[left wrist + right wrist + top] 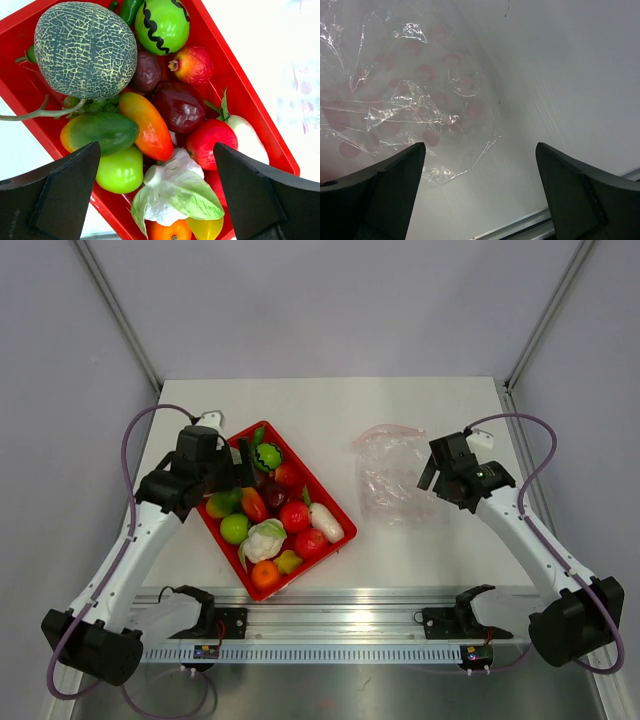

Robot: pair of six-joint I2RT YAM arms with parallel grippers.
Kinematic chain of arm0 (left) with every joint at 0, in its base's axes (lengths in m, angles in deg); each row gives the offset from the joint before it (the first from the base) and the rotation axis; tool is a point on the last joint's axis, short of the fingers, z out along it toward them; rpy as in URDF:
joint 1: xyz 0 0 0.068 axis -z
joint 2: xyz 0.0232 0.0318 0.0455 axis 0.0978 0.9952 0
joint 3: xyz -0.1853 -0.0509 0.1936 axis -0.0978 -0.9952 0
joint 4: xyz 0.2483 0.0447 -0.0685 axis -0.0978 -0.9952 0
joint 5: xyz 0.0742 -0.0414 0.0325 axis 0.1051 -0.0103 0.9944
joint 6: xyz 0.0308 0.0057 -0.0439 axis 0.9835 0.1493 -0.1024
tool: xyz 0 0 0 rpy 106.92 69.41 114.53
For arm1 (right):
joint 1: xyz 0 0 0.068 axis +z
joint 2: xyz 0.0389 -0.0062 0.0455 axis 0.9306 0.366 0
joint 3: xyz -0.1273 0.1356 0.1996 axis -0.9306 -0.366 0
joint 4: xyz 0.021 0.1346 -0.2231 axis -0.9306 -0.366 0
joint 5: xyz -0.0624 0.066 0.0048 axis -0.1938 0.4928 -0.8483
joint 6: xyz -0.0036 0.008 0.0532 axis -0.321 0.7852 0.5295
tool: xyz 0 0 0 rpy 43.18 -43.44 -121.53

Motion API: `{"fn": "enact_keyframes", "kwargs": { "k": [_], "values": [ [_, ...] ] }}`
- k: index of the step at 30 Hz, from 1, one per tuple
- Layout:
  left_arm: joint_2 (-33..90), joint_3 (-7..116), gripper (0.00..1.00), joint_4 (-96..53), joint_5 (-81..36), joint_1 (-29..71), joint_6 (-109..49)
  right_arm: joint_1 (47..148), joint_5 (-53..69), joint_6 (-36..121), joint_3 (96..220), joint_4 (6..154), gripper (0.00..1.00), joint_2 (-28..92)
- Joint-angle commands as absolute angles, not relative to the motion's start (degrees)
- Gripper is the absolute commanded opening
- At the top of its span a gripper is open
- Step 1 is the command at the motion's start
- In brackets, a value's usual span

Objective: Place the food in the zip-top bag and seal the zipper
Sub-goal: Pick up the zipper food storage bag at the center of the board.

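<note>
The food [294,516] is piled in a red tray [294,477] left of centre: a red apple, a green apple [234,528], a white cauliflower [264,539] and an orange [265,575]. My left gripper [243,462] hangs open over the tray's far end. In its wrist view the left gripper [156,148] is above a netted melon [85,47], a cauliflower [172,192] and other pieces, touching none. The zip-top bag [390,475] lies crumpled and empty on the table at right, its zipper [392,428] along the far edge. My right gripper [432,476] stands open at the bag's right side, its fingers empty; the bag [395,100] fills the upper left of its wrist view.
An aluminium rail [340,620] runs along the near table edge and also shows in the right wrist view [520,227]. Slanted frame posts [120,315] stand at both back corners. White tabletop [345,560] lies between tray and bag.
</note>
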State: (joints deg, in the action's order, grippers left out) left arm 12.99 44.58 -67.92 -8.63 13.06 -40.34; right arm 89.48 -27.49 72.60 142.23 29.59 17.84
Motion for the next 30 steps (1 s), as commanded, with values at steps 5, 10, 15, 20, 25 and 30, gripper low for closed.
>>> {"fn": "enact_keyframes", "kwargs": {
  "k": [5, 10, 15, 20, 25, 30],
  "values": [
    [10.8, 45.3, 0.99, -66.7, -10.6, 12.9, -39.6, 89.5, -20.1, 70.7, 139.7, 33.8, 0.99, 14.2],
    [10.8, 45.3, 0.99, -66.3, -12.1, 13.0, -38.9, 90.2, -11.7, 72.7, 136.4, 40.3, 0.99, 12.3],
    [10.5, 45.2, 0.99, -65.9, -13.4, 13.1, -38.9, 101.8, -16.4, 75.8, 140.1, 40.6, 0.99, 21.2],
    [11.1, 45.7, 0.99, -66.8, -13.7, 13.4, -38.9, 109.0, -19.4, 74.8, 147.9, 40.9, 1.0, 32.5],
    [10.4, 46.1, 0.99, -67.6, -13.2, 13.5, -38.8, 110.5, -21.5, 72.2, 154.8, 36.9, 0.99, 45.9],
    [10.3, 46.2, 0.99, -68.4, -12.9, 13.5, -38.8, 110.2, -31.3, 75.5, 153.7, 28.1, 0.99, 48.5]
  ]
}}
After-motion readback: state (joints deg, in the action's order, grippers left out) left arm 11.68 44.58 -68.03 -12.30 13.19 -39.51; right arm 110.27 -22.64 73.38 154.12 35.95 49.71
